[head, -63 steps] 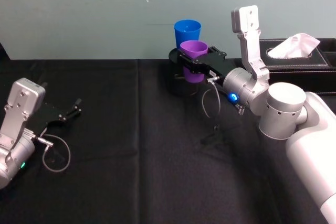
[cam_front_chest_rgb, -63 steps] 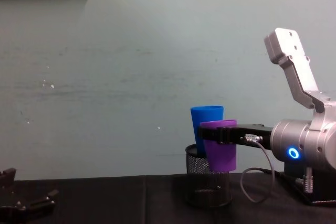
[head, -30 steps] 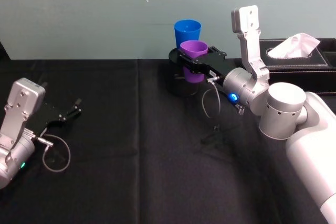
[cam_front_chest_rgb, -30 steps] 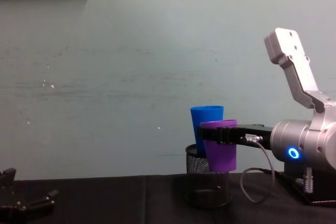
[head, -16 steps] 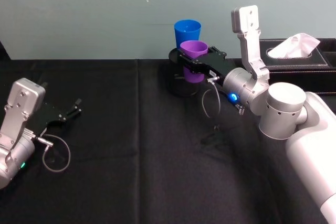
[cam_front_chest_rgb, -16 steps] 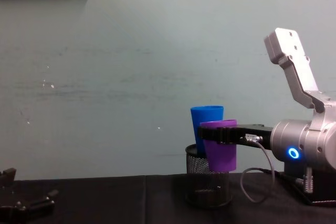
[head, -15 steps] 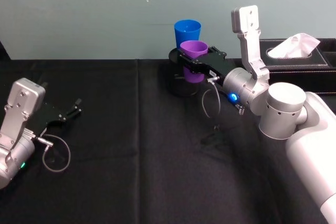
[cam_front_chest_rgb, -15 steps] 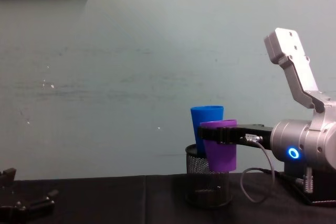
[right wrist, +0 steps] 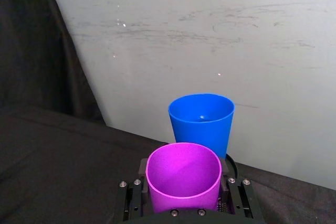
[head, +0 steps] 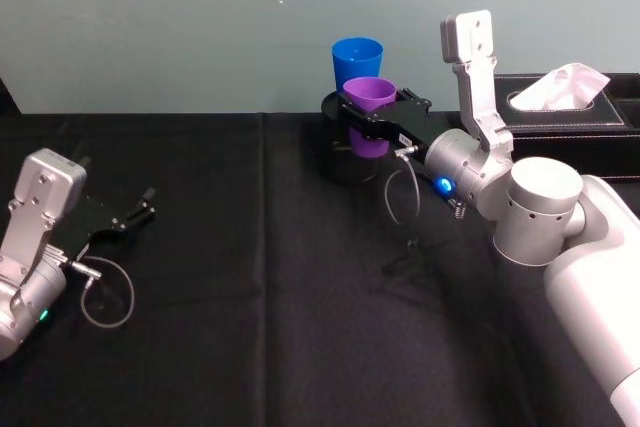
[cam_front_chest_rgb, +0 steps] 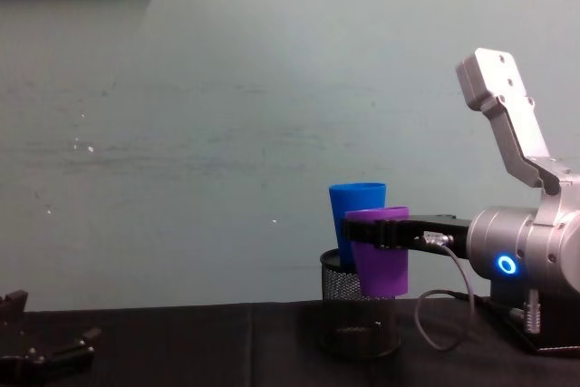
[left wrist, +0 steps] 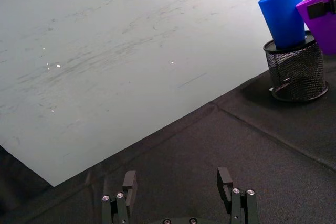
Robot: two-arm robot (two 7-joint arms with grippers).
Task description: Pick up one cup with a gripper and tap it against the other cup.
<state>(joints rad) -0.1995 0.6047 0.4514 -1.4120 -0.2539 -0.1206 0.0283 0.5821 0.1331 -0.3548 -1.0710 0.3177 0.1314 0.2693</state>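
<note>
Head view: a pale green wall point(head: 150, 27) is seen behind a counter point(head: 250, 347) covered in black cloth. The silver-grey right arm point(head: 530, 212) is stretched forward and toward the middle of the counter's far side, a blue ring glowing on its wrist. The silver-grey left arm point(head: 35, 237) is parked low at the near left, well apart from the cups. A black rectangular tissue box point(head: 590, 122) with a white tissue point(head: 565, 85) pulled up from its slot is set at the far right, against the wall.

A black mesh cylinder point(left wrist: 296, 69) is stood on the counter near the wall, and the bright blue tapered plastic tumbler point(head: 357, 59) is seated upright on top of it, its whole height rising above the mesh rim. The purple tapered plastic tumbler point(right wrist: 182, 177) is held upright off the counter, just beside the blue one on the robot's side, with its rim a little lower than the blue rim. Whether the two tumblers are touching cannot be told.

The right gripper point(cam_front_chest_rgb: 362, 231) is levelled toward the wall, its black flat jaws clamped on either side of the purple tumbler just under the rim. The left gripper point(left wrist: 177, 195) is held just above the cloth, its jaws spread apart with nothing between them.
</note>
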